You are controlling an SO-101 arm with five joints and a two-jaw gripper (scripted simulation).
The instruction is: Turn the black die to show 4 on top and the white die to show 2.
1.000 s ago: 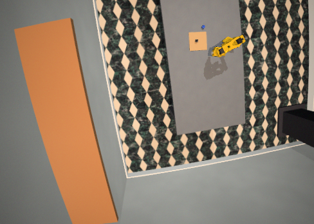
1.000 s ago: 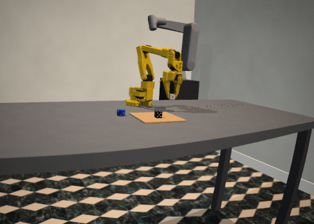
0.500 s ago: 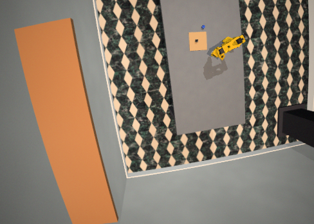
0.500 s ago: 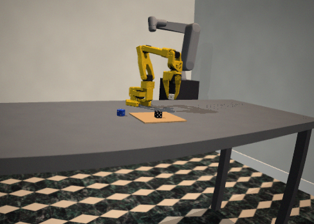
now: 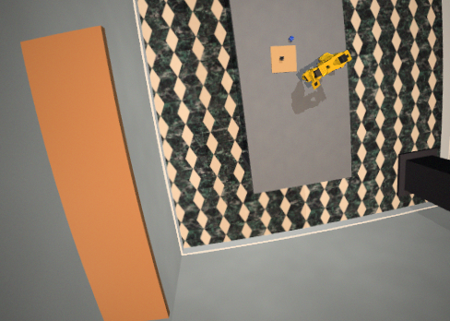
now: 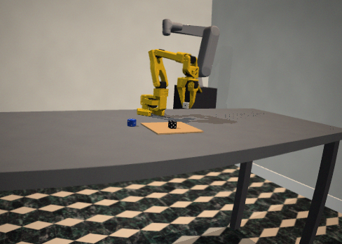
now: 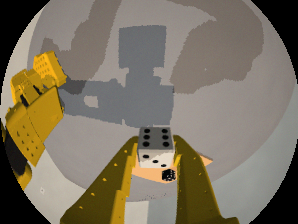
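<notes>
My gripper (image 7: 154,152) (image 6: 186,104) (image 5: 314,81) is shut on the white die (image 7: 154,149) (image 6: 186,105) and holds it in the air above the grey table, off to one side of the mat. In the wrist view the die's far face shows several black pips. The black die (image 6: 172,124) (image 5: 281,58) (image 7: 168,175) lies flat near the middle of the orange mat (image 6: 186,128) (image 5: 288,65) (image 7: 208,161). The blue die (image 6: 132,122) (image 5: 290,39) lies on the table just off the mat.
The grey table (image 6: 87,141) (image 5: 295,136) stands on a checkered floor. A grey camera arm (image 6: 207,47) rises behind the robot. A black box (image 5: 426,177) stands by the wall beyond the table's end.
</notes>
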